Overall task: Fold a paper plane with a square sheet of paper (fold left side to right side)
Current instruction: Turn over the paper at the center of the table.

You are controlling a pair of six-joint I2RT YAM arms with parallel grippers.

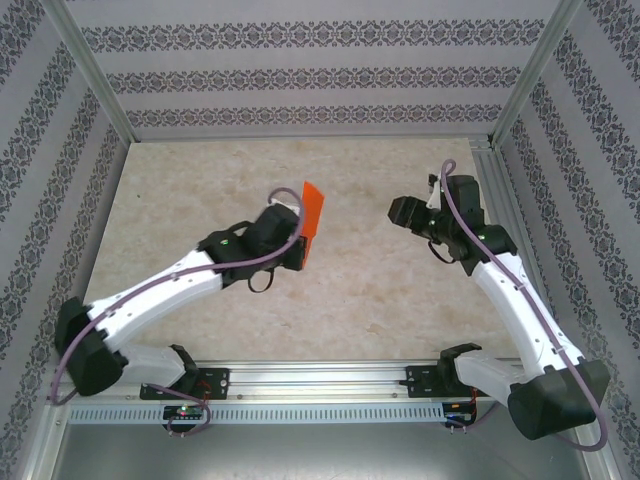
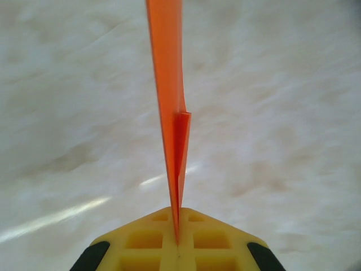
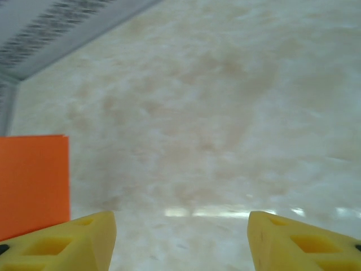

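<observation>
Left arm (image 1: 160, 290): reaches from its base at the near left edge up and to the right, held well above the table (image 1: 380, 290), wrist near the centre.
Right arm (image 1: 520, 300): rises from the near right base, bent at the elbow, wrist turned left toward the centre; well apart from the left arm.
Left gripper (image 1: 297, 243): jaws fully closed, pinching the paper (image 1: 311, 222); in the wrist view the yellow fingers (image 2: 146, 243) meet with the sheet squeezed in the seam between them.
Paper, top view: folded orange sheet standing on edge out of the left gripper, tilted up and away from the arm; cannot tell whether its low end touches the table.
Paper, left wrist view: edge-on, a thin orange blade, doubled layer nearer the fingers.
Paper, right wrist view: flat orange face at the left edge, one square corner showing.
Right gripper (image 1: 397, 211): jaws wide apart, nothing between them; yellow fingers (image 3: 299, 240) frame bare table; apart from the paper, pointed toward it.
Table: pale marbled beige under both grippers.
</observation>
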